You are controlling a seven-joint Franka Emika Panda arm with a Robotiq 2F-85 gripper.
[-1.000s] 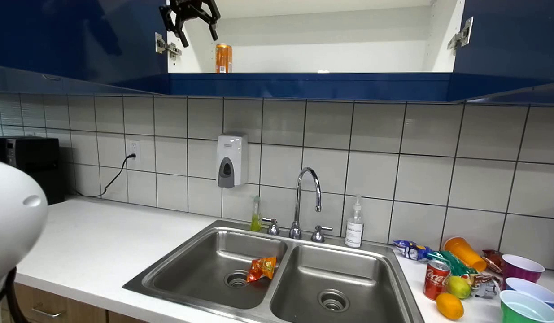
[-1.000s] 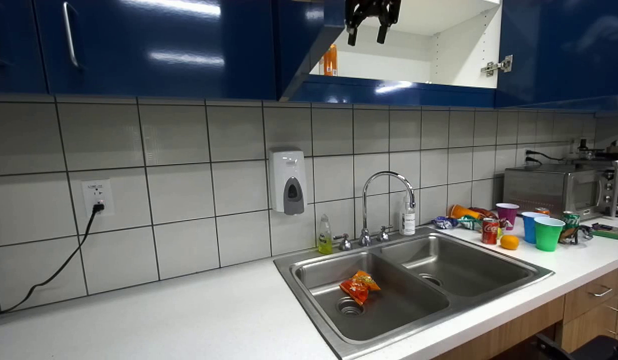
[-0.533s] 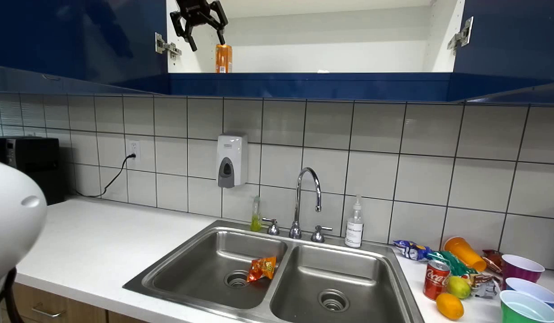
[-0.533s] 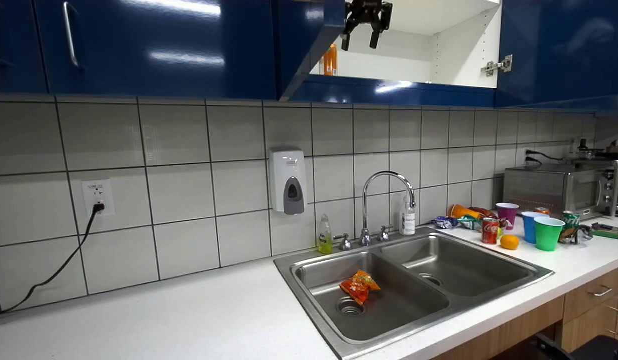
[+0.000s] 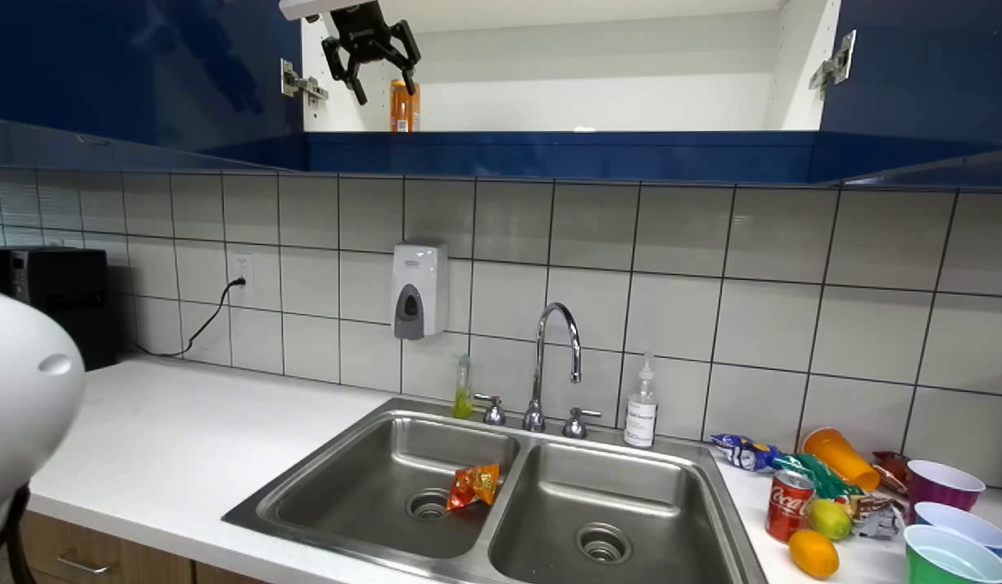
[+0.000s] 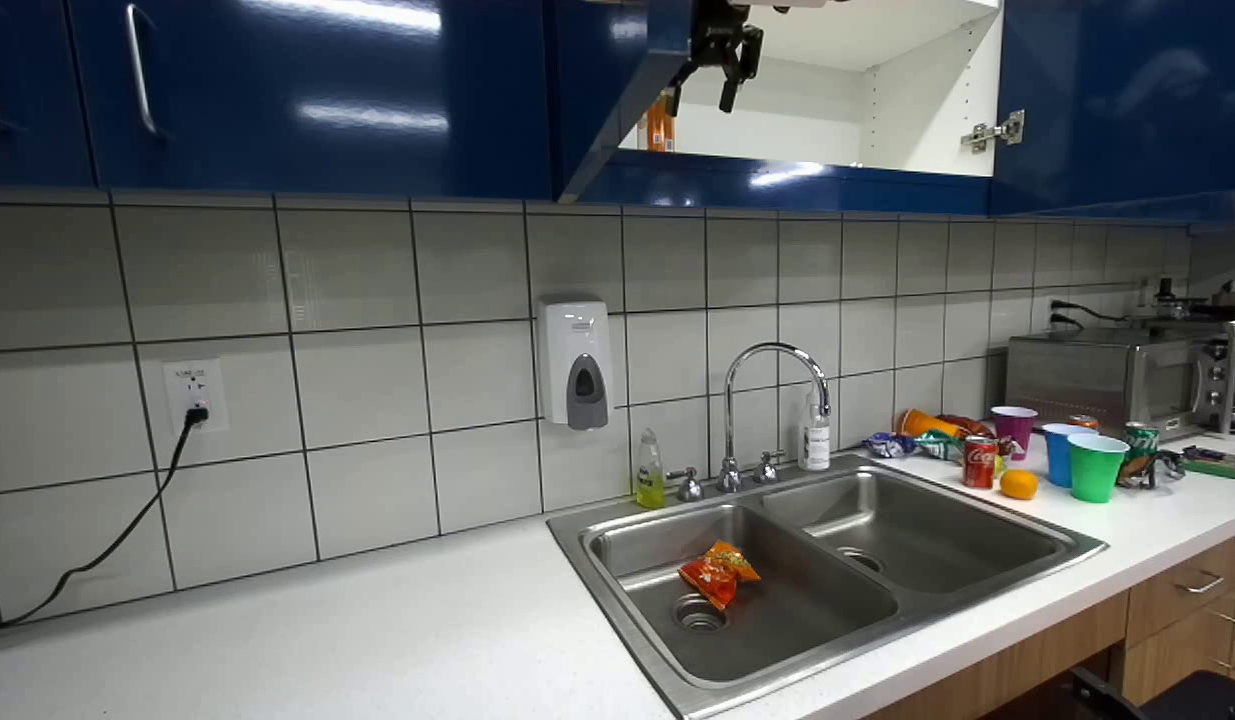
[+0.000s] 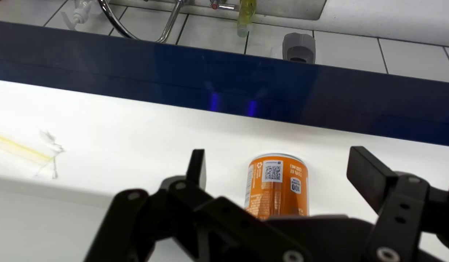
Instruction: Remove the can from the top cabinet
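Note:
The orange can (image 5: 403, 112) stands upright at the left end of the top cabinet (image 5: 565, 152), on its white shelf. It also shows in an exterior view (image 6: 660, 132), partly behind the open door. My gripper (image 5: 385, 94) is open and empty, high at the cabinet opening; one fingertip overlaps the can's upper part there. It also shows in an exterior view (image 6: 700, 106), right of the can. In the wrist view, the can (image 7: 277, 187) lies between the spread fingers (image 7: 277, 152), with a gap on each side. The gripper body hides the can's upper part.
The open left door (image 5: 144, 73) and right door (image 5: 922, 73) flank the cabinet. The cabinet's blue front lip (image 7: 224, 80) runs along the shelf. Below are a soap dispenser (image 5: 419, 288), a faucet (image 5: 539, 365) and a double sink (image 5: 501, 535).
My open gripper has moved lower and closer to the can: down and right in an exterior view, down and left from the other angle. The can has not moved.

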